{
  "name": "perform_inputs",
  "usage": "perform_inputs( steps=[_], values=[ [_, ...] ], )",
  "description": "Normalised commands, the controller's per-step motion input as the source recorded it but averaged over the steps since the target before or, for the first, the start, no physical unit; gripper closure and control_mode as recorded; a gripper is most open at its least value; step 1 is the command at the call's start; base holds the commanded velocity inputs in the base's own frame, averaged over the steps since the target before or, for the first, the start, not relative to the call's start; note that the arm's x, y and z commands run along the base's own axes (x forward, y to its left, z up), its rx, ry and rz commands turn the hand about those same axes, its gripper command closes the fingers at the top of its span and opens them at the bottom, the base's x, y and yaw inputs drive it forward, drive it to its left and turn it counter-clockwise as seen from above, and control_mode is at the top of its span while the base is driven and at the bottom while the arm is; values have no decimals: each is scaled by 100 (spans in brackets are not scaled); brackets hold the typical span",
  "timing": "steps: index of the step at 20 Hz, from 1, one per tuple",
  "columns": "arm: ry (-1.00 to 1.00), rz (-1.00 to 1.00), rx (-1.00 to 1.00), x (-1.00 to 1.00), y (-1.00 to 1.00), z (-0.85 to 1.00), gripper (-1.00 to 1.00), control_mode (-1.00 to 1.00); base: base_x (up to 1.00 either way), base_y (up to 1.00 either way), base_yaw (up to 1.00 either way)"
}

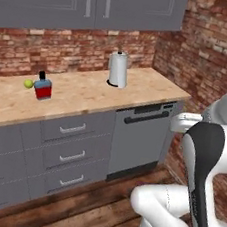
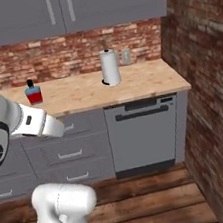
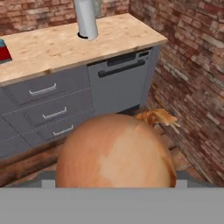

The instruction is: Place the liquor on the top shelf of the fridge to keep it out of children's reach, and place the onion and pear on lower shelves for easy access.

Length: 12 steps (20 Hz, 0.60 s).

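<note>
Our gripper (image 3: 114, 183) is clamped wide on the onion (image 3: 116, 153), low in the frame; its round skin could slip free in transit.

One bottle (image 1: 43, 89) and one yellow-green pear (image 1: 28, 83) are counted on the counter (image 1: 87, 94), near its left edge. One paper towel roll (image 1: 118, 70) is counted toward the counter's back right corner. One onion (image 3: 116, 153) is counted in the hand view. One dishwasher (image 1: 141, 139) and two upper cabinet doors (image 1: 138, 8) are counted.
</note>
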Motion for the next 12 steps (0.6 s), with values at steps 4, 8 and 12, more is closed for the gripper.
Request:
perform_inputs(
  steps=[4,8,12],
  values=[
    [0,0,0,0,0,0,100,100,-74,79,22],
    [0,0,0,0,0,0,100,100,-8,100,47],
    [0,0,0,0,0,0,100,100,0,100,64]
  ],
)
